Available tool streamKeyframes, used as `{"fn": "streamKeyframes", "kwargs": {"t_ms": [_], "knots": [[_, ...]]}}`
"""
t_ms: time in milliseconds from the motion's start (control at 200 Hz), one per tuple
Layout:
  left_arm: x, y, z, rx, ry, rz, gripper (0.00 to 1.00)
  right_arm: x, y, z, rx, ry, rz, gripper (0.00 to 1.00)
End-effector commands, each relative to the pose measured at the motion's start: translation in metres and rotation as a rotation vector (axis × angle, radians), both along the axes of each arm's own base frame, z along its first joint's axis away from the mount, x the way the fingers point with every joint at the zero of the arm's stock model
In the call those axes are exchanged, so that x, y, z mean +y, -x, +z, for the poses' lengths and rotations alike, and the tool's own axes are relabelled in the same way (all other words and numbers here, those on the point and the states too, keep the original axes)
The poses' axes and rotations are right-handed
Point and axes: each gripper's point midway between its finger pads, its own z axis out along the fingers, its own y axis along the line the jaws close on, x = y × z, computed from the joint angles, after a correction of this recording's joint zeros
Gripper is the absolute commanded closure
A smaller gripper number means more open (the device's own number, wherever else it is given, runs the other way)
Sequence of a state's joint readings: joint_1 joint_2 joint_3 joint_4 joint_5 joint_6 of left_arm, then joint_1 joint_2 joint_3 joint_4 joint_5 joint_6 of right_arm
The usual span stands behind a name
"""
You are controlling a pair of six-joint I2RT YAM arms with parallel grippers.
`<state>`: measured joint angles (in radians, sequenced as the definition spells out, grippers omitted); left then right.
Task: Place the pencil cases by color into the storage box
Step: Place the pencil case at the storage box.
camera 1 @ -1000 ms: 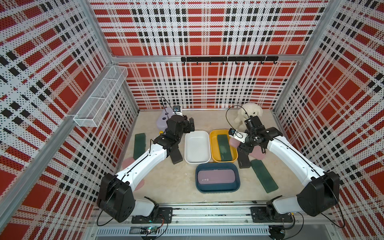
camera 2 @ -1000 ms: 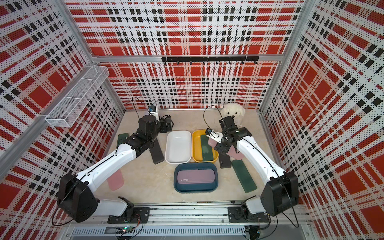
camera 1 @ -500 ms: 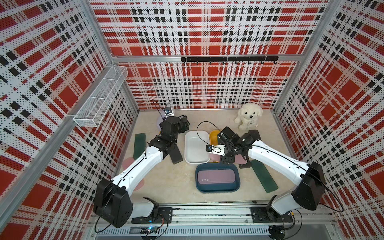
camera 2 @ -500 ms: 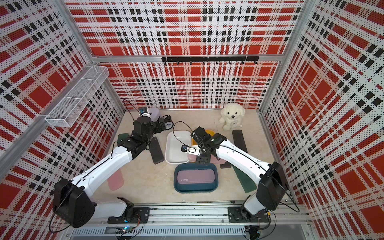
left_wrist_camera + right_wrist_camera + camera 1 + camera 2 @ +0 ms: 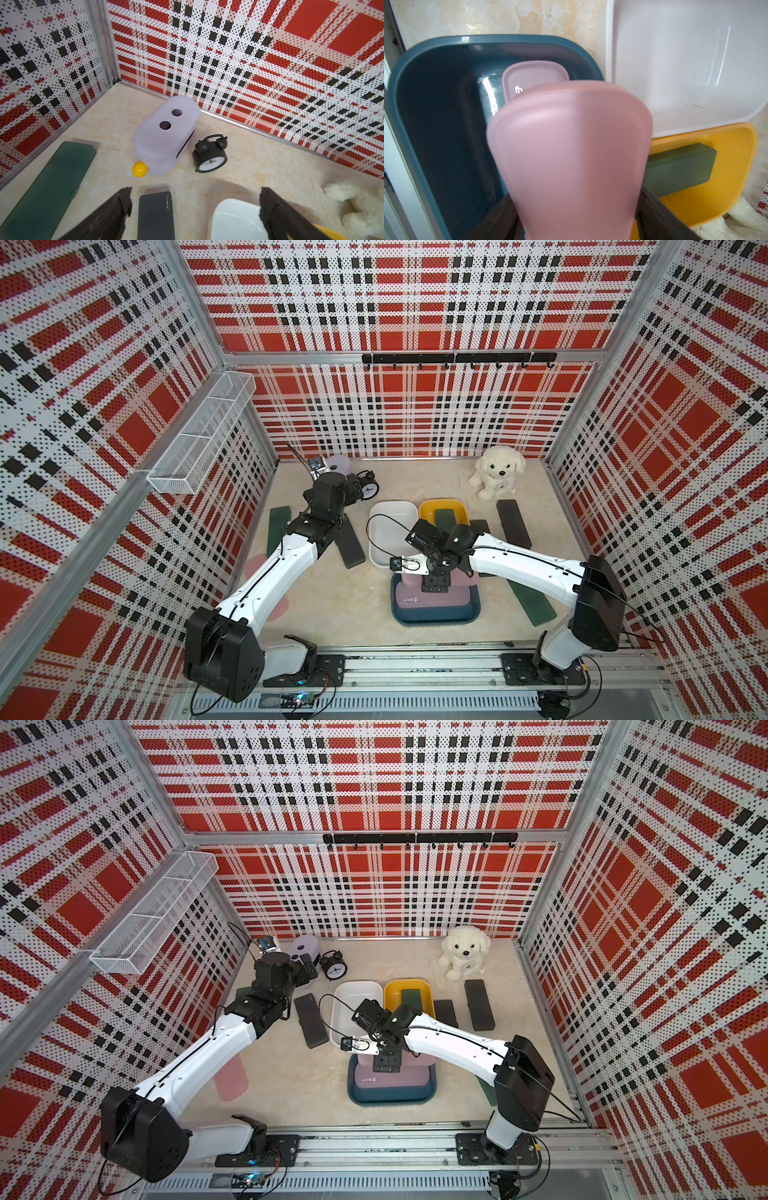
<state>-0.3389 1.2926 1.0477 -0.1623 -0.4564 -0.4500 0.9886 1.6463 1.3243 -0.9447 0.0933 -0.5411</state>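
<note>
Clamping pink case (image 5: pixel 571 155) in right jaws over blue bin (image 5: pixel 508 38), with second pink case (image 5: pixel 533 76) inside: matching colour. Hanging left jaws wide apart over black case (image 5: pixel 155 216), probably for next pick.

Red, black and white plaid perforated panels (image 5: pixel 415 302) are enclosing three sides. A white wire basket (image 5: pixel 203 435) is hanging at left of frame. A black hook rail (image 5: pixel 457 358) is spanning the back panel. The beige marbled floor (image 5: pixel 415 481) is showing even lighting.

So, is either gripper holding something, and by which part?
The right gripper holds a pink pencil case across its width, at mid-length, over the blue bin. The left gripper is open, empty.
</note>
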Motion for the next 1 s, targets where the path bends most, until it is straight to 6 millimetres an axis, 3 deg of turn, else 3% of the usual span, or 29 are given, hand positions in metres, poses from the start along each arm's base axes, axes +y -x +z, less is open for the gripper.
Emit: {"fn": "streamKeyframes", "kwargs": {"t_ms": [0,366,741,997], "knots": [[0.008,0.006,0.0,0.0,0.009,0.024,0.01,0.006,0.009,-0.013,0.031,0.01,-0.001,0.23],[0.01,0.009,-0.002,0.004,0.014,0.023,0.01,0.014,0.032,-0.041,0.091,0.052,0.031,0.23],[0.009,0.008,-0.005,0.015,0.012,0.014,0.01,0.011,0.036,-0.073,0.128,0.096,0.01,0.22],[0.009,0.007,-0.007,0.019,0.008,0.011,0.01,0.016,0.035,-0.079,0.136,0.096,0.023,0.19]]}}
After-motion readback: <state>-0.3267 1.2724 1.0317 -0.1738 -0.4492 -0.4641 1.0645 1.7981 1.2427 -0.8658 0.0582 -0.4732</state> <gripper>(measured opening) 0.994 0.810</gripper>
